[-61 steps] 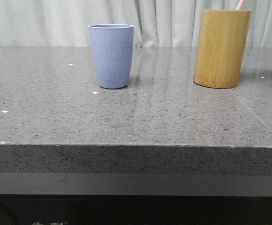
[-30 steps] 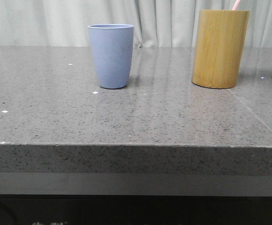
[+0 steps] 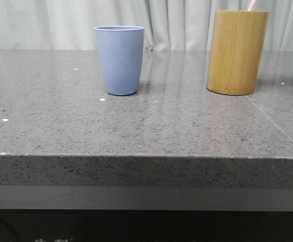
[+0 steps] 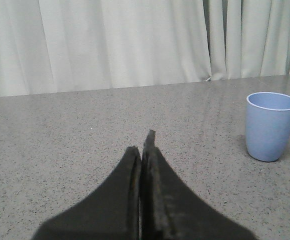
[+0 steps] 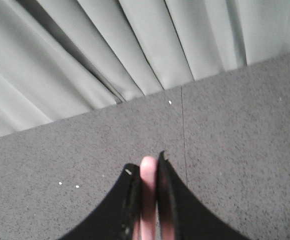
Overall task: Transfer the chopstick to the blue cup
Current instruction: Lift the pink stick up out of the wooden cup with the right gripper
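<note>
The blue cup (image 3: 119,60) stands upright on the grey stone table, left of centre; in the left wrist view the blue cup (image 4: 271,127) shows an empty interior. A pale pink chopstick (image 3: 251,5) pokes up from the bamboo holder (image 3: 238,53) at the right. My right gripper (image 5: 145,162) is shut on the chopstick (image 5: 147,175), whose rounded end shows between the fingers. My left gripper (image 4: 142,142) hovers low over the table, well away from the cup, shut with nothing in it.
The grey speckled table (image 3: 146,126) has its front edge close to the camera. A seam (image 3: 275,126) runs through the surface at the right. Pale curtains (image 3: 60,22) hang behind the table.
The bamboo holder has shifted slightly left, and the chopstick tip above it has moved left too. The blue cup has not moved.
</note>
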